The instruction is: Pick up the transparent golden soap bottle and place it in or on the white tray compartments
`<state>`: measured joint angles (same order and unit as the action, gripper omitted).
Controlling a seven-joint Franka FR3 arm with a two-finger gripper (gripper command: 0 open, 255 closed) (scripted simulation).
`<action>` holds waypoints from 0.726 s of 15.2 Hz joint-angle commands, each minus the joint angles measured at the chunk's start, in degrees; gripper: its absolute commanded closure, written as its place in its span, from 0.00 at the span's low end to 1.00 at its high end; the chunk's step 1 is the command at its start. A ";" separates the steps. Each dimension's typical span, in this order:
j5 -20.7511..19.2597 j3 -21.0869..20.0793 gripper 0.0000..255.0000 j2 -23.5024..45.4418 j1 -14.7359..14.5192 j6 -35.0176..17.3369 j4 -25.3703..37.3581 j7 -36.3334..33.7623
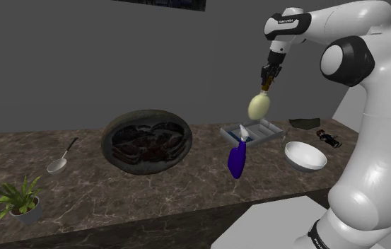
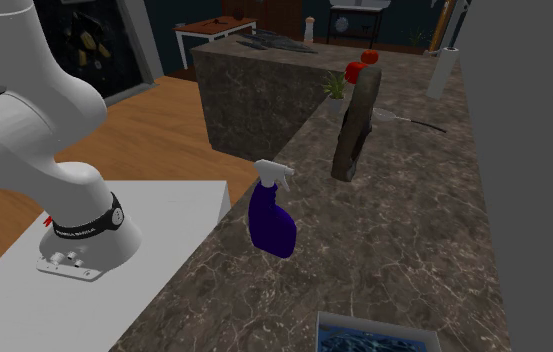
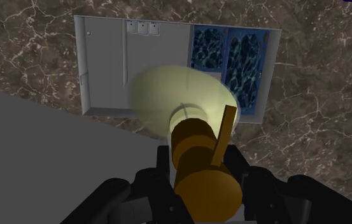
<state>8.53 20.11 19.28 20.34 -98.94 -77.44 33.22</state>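
Arm (image 1: pixel 381 148) high, tool (image 1: pixel 265 84) clamped, downward.

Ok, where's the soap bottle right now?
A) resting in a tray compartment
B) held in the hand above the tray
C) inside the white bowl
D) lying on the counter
B: the hand clasps the soap bottle by its golden pump, hanging clear above the tray.

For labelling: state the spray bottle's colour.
Spray bottle: violet-blue body, white trigger; best in the second exterior view.
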 commanded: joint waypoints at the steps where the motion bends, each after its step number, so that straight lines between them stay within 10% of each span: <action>1: -0.05 -0.01 1.00 -0.27 -0.15 -1.73 -1.93 0.12; 11: 0.10 -0.21 1.00 -0.40 -0.68 -9.48 -9.83 0.57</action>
<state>8.65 19.93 19.02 19.77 -107.51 -86.31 33.79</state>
